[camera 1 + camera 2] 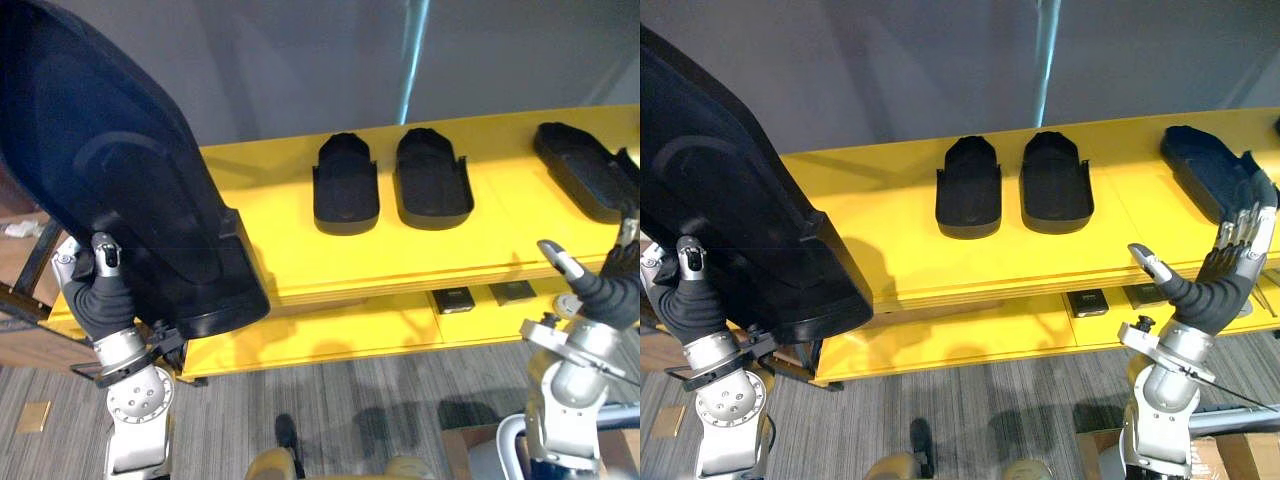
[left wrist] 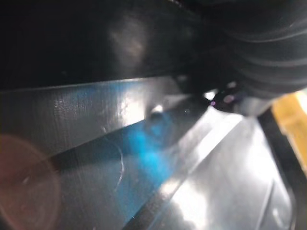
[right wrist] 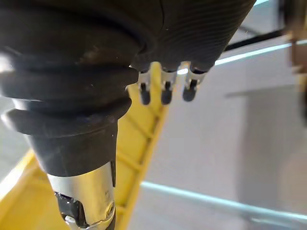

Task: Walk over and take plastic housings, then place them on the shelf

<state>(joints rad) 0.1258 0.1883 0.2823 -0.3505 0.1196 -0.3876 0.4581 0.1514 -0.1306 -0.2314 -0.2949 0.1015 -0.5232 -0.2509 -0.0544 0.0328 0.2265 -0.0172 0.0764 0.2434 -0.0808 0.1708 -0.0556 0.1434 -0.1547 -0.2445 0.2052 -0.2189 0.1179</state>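
Silver-grey arms (image 1: 1162, 385) with round bolted joints (image 1: 140, 397), dark ribbed wrist covers (image 1: 1205, 295) — silver fingers (image 3: 165, 90), dark-tipped.

Light: you see a bright yellow shelf (image 1: 500, 230) | glare: blue-white sheen on the black housing (image 2: 144, 143) | streak: pale band on wall (image 3: 216, 201) beyond the fingers (image 3: 165, 96) of your right hand (image 1: 1232, 258)

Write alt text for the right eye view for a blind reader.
The robot's left hand holds a black plastic housing up at the left end of a yellow shelf. Two more housings lie side by side mid-shelf, a third housing at the right, by the open right hand.
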